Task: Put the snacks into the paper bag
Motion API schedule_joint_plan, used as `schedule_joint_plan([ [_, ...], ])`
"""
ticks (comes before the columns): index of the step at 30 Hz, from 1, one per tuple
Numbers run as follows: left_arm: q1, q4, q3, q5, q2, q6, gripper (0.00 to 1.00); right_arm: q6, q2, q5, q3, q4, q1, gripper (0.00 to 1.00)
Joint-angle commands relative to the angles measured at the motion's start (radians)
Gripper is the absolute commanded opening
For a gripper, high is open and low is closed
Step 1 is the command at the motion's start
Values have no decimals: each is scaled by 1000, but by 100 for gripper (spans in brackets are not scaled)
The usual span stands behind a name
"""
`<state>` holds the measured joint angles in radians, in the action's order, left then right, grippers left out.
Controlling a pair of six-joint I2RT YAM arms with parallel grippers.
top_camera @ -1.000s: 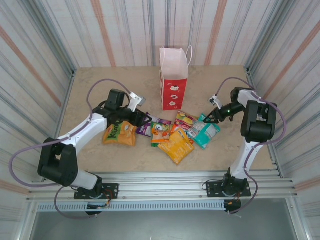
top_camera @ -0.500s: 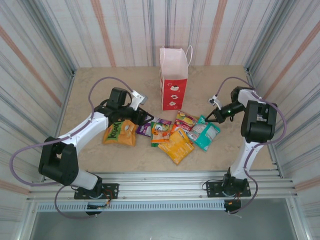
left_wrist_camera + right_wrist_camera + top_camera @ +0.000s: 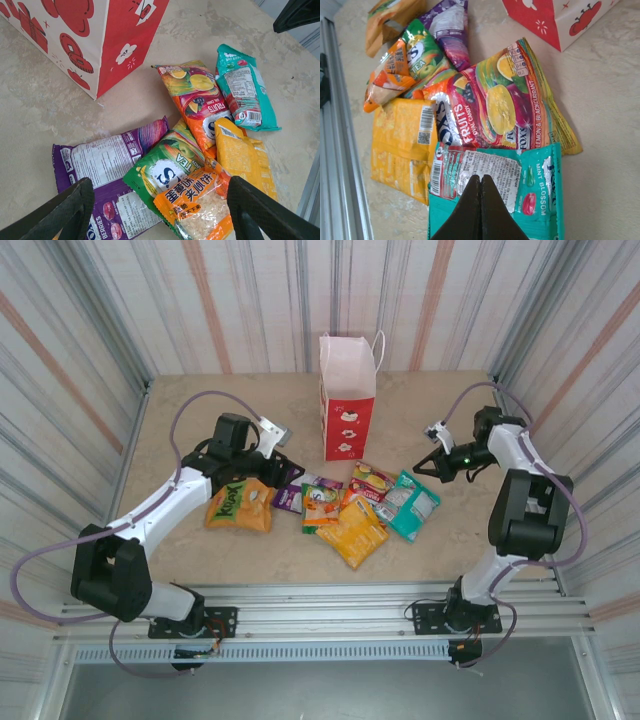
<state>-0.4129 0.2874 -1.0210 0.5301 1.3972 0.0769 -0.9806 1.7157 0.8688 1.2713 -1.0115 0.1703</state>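
Picking stage: the snacks (image 3: 350, 530) lie clustered mid-surface (image 3: 200, 420), in front of the upright paper bag (image 3: 347, 390), which stands far-centre with its mouth upward. The left gripper (image 3: 160, 187), fingers apart, hovers over the purple packet (image 3: 107, 160), whose long axis roughly parallels the near edge; next it probably must descend and close. The right gripper (image 3: 481, 182), fingers together on nothing, points at the teal packet (image 3: 540, 185).

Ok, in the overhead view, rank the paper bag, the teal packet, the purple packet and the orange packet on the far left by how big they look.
1. paper bag, clearly largest.
2. orange packet and teal packet: too alike to rank.
3. purple packet, smallest as seen, though partly covered by a neighbouring packet.
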Motion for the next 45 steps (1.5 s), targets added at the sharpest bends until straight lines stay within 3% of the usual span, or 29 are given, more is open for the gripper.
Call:
schedule_joint_plan([
  [1,-4,6,7,-1,-30,18,74,68,-32,-80,-33,77,-4,23],
  [2,-4,8,8,3,-30,18,73,68,-18,-108,-27,76,-12,33],
  [5,-4,13,9,4,-30,20,74,51,51,-149,23,23,-35,46],
  [9,-6,16,15,-4,-29,22,74,45,143,-174,86,-16,-55,57],
  [17,-7,21,7,-17,-7,22,74,-4,301,-154,193,-104,-72,66],
  [24,-7,1,11,-26,3,15,74,-66,385,-132,243,-202,-82,65],
  [29,-7,1,7,-22,14,12,74,-76,403,-137,253,-228,-85,55],
  [35,-14,11,-2,-45,4,16,71,-68,345,-93,247,-225,-71,2],
  [41,-44,30,-12,-106,-27,31,71,39,146,-97,167,-139,-70,0],
  [45,-46,29,-15,-101,-41,8,71,241,-2,-107,122,-28,-59,0],
])
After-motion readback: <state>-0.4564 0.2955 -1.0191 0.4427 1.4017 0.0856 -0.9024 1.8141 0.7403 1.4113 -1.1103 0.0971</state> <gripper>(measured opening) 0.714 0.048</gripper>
